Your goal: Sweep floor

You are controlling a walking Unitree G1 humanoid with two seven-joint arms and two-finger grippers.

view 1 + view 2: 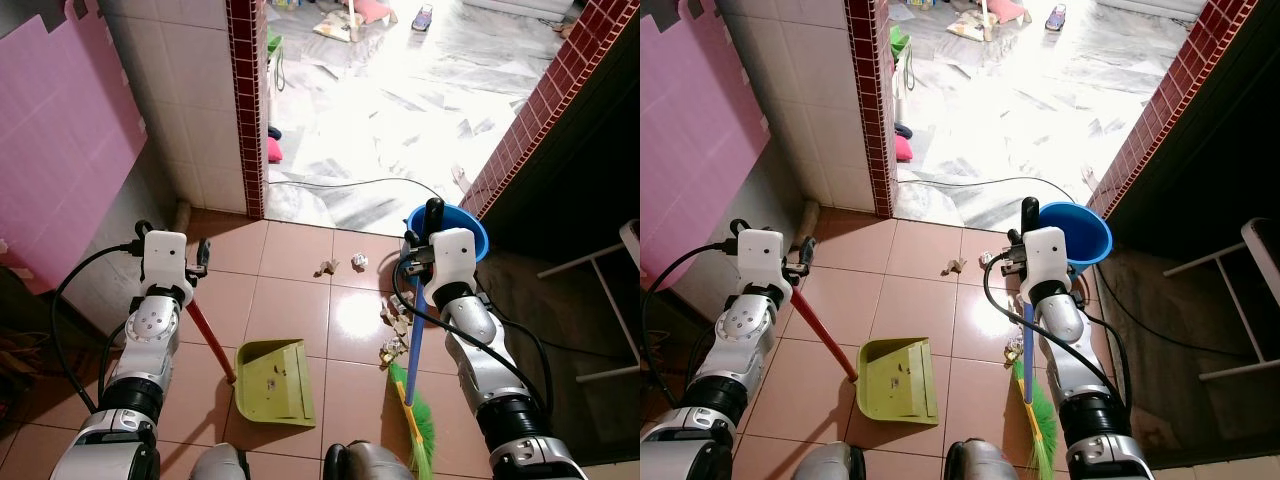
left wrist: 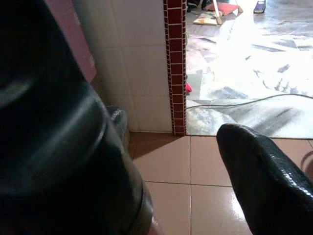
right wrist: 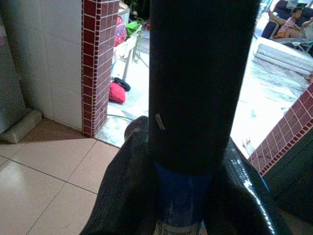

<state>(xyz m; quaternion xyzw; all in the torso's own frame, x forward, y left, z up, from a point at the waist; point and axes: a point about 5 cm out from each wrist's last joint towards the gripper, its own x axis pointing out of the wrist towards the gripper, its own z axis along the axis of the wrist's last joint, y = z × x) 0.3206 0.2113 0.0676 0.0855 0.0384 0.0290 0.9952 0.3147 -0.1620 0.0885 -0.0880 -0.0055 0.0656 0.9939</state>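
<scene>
Green dustpan (image 1: 274,381), crumbs inside

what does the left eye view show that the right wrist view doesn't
Left eye alone: green dustpan on its red handle, the left gripper open around it; crumpled paper scraps; broom's green bristles; blue bucket.

Right wrist alone: close view of the right gripper shut on the broom handle; a person sitting far back.

Both: red-brick doorway edge, pink floor tiles.
</scene>
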